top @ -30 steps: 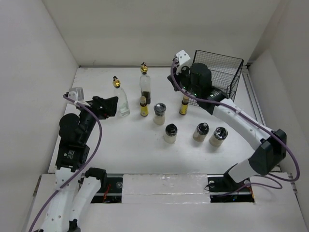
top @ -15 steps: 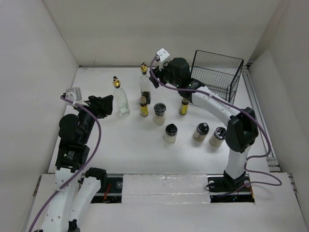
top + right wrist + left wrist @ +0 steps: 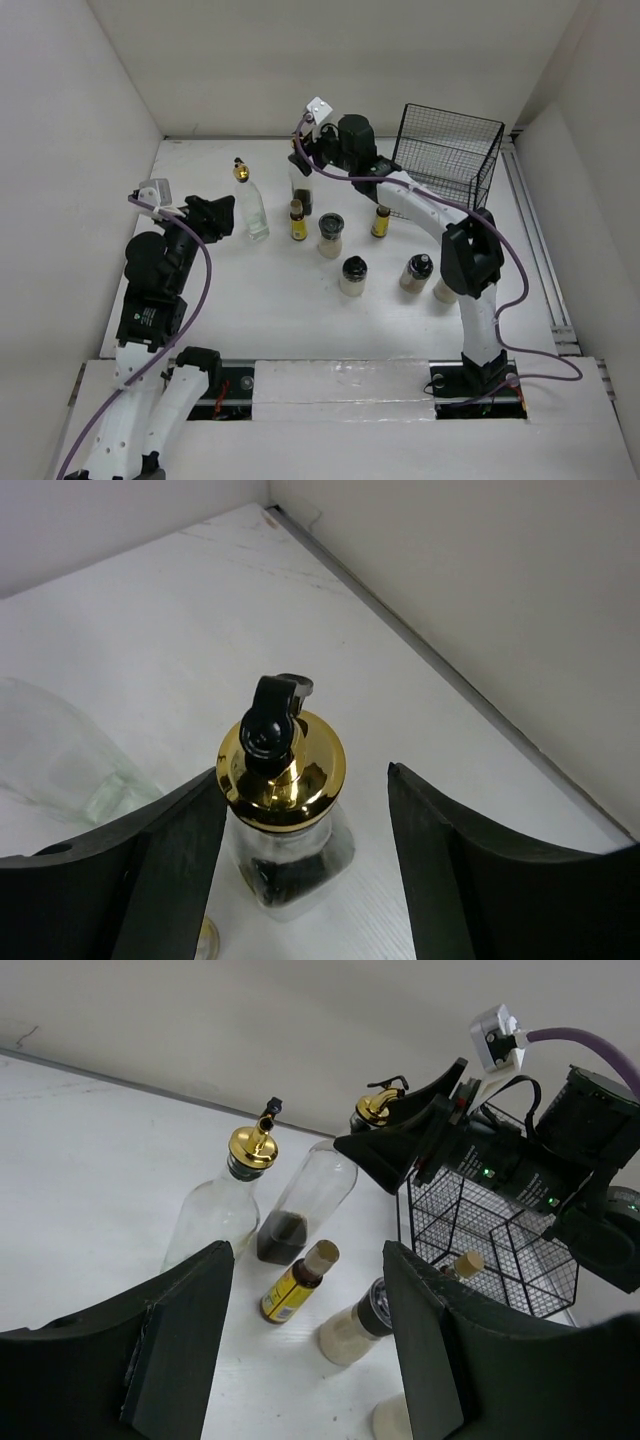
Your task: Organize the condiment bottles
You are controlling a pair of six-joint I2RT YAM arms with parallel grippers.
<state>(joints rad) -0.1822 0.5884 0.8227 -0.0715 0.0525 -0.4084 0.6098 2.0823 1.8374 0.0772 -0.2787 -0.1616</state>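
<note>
Two tall glass bottles with gold pourers stand at the back: a clear one (image 3: 256,208) (image 3: 212,1215) and one with dark liquid (image 3: 301,190) (image 3: 287,855). My right gripper (image 3: 303,155) (image 3: 304,795) is open and straddles the dark bottle's gold cap (image 3: 283,772), which sits close to its left finger. My left gripper (image 3: 222,215) (image 3: 307,1255) is open with nothing between its fingers, just left of the clear bottle. Small yellow bottles (image 3: 297,222) (image 3: 381,222) and shaker jars (image 3: 330,235) (image 3: 352,275) (image 3: 415,272) stand in front. A further jar is mostly hidden behind my right arm.
The black wire basket (image 3: 480,170) (image 3: 500,1250) stands at the back right, beside my right arm. White walls close in the table at the back and on both sides. The right arm stretches across the table's right half, over the jars.
My right gripper left the small yellow bottle by the basket, opened and swung left over the dark-liquid bottle. My left gripper's jaws narrowed; that arm barely moved.
</note>
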